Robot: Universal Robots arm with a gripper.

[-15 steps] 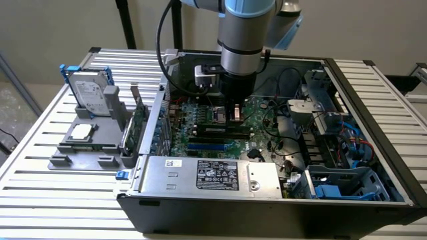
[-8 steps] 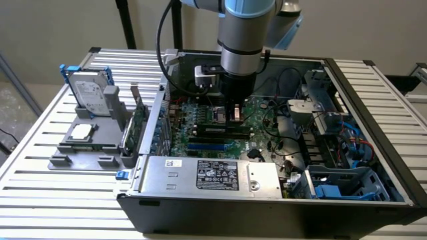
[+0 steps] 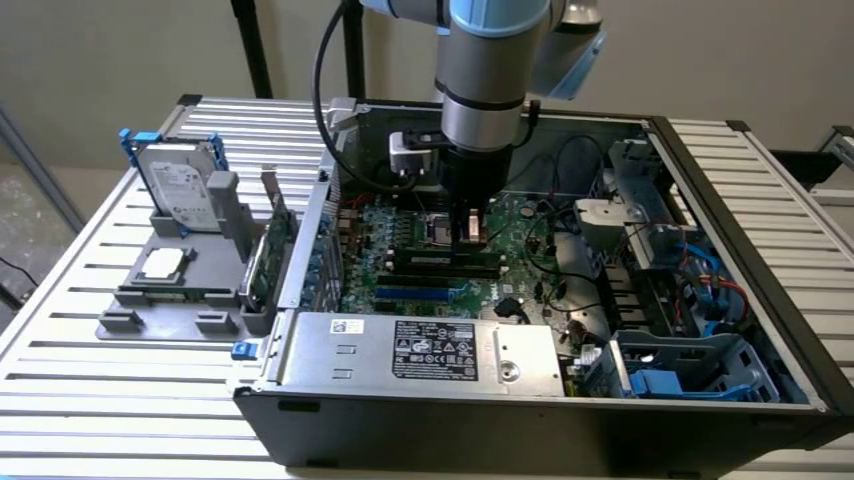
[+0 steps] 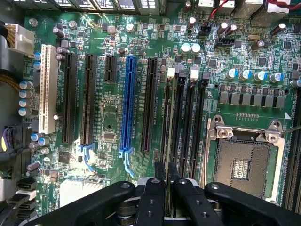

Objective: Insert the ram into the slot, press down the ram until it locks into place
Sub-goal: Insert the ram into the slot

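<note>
Green motherboard point(image 3: 400, 290) fills the floor of the open black computer case point(image 3: 534, 430), with a silver power supply point(image 3: 427, 350) at lower centre of the exterior view. Mid-frame, the gripper point(image 3: 470, 240) point(image 4: 169, 188) is drawn narrow, pinching the ram point(image 4: 170, 127), which stands edge-on in a memory slot beside the processor socket point(image 4: 242, 165). At the exterior view's left, a grey tray point(image 3: 160, 300) holds an upright hard drive point(image 3: 180, 185) and a processor chip point(image 3: 163, 263).
</note>
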